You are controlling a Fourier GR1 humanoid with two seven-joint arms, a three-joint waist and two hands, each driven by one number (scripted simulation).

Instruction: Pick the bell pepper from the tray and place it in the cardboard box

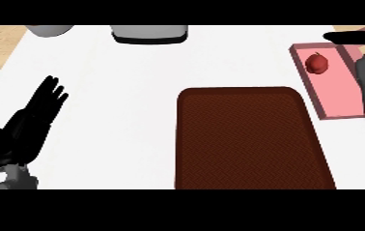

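red bell pepper (pixel 317 63) sitting inside the pink box (pixel 335 110), up in its far end, at roughly 2 o'clock from the middle of the counter. resting on the box floor, close to the left wall, nothing gripping it. box long and narrow with low darker-pink walls (looks pink here rather than cardboard brown), running along the right edge. right hand (pixel 345 36) poking in at the top right corner, around 1 o'clock from the pepper, just a dark sliver past the box's far end, apart from the pepper; can't tell whether those fingers are spread or curled. grey forearm bit visible by the box's right side.

dark brown tray (pixel 249 138) at 7 o'clock from the pepper, just left of the box. white counter (pixel 107 90) underneath everything.

left hand (pixel 35 114) way over at 9 o'clock by the left edge, fingers straight and relaxed, pointing up, holding nothing. grey-and-black appliance (pixel 149 33) at 12 o'clock along the far edge, grey bowl (pixel 50 30) at 11.
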